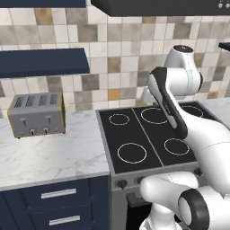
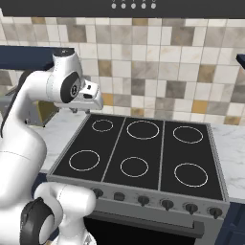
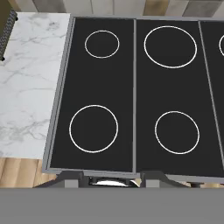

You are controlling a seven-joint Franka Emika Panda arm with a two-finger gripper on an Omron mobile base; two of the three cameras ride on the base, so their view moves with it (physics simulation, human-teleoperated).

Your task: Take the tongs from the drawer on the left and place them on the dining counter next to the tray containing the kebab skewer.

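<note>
Hovering above the black six-ring glass cooktop [image 3: 131, 96], the pincer [image 3: 113, 180] is open with nothing between its tips. Navy drawers with silver bar handles [image 1: 58, 193] are sitting at seven o'clock below the marble bench [image 1: 49, 148]

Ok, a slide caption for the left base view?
White arm raised over the black cooktop, toaster on the marble worktop, navy drawers below still shut.
</note>
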